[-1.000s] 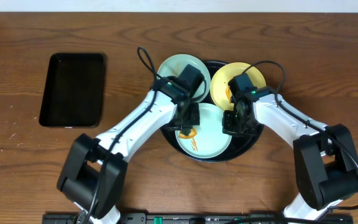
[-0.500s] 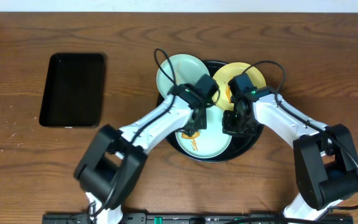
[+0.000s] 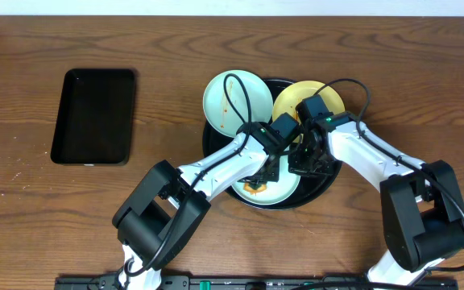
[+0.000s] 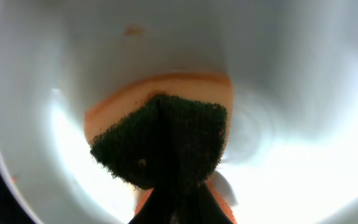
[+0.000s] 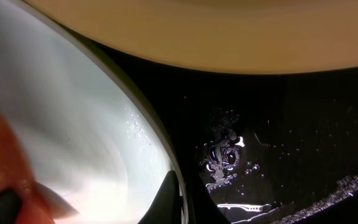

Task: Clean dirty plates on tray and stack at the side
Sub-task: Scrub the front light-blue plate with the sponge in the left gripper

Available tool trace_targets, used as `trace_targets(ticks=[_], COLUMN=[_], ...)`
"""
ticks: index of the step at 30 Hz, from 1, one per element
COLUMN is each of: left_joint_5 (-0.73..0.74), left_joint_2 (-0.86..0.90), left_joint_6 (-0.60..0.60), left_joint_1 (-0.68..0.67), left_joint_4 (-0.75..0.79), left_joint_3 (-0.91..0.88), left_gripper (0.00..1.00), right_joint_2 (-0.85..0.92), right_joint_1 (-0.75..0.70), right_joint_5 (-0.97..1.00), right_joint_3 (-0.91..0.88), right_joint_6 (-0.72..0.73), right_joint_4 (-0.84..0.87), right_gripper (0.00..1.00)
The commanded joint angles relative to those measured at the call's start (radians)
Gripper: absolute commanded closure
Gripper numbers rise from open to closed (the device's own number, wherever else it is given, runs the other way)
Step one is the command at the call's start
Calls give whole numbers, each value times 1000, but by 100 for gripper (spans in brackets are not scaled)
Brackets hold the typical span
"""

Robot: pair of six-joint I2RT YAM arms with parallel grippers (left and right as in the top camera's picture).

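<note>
The left gripper point(image 4: 174, 208) is clamped on a green-and-orange sponge point(image 4: 166, 137), which is pressed onto the front blue plate point(image 3: 284, 190) near its centre. The right gripper point(image 3: 303, 161) pinches that plate's rim at 3 o'clock. This plate lies at 6 o'clock in the tray point(image 3: 321, 184). The yellow plate point(image 3: 288, 105) leans at 1 o'clock and the other blue plate point(image 3: 216, 101) at 11.

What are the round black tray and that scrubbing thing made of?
The tray looks like glossy plastic or lacquer: it mirrors light and beads water. The sponge looks like orange foam with a coarse dark green scouring face.
</note>
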Motion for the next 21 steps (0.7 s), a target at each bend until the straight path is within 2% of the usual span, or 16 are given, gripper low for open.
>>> trace_targets(ticks=[1, 3, 6, 9, 14, 21], left_joint_5=[51, -31, -221, -317, -297, -274], left_joint_2=[10, 10, 21, 55, 128, 121], left_joint_6=[48, -14, -174, -229, -234, -235], left_joint_1=[-3, -3, -3, -3, -6, -6], left_joint_4=[3, 3, 11, 29, 21, -5], left_joint_3=[-3, -3, -5, -13, -18, -18], left_gripper=[93, 93, 93, 92, 93, 93], right_joint_2=[8, 8, 8, 8, 8, 8], right_joint_1=[6, 6, 7, 7, 5, 2], right_joint_5=[30, 30, 30, 30, 69, 85], right_joint_3=[10, 10, 10, 10, 10, 10], right_joint_6=[11, 11, 11, 7, 6, -5], right_joint_4=[4, 4, 8, 13, 15, 18], right_gripper=[99, 99, 99, 99, 99, 99])
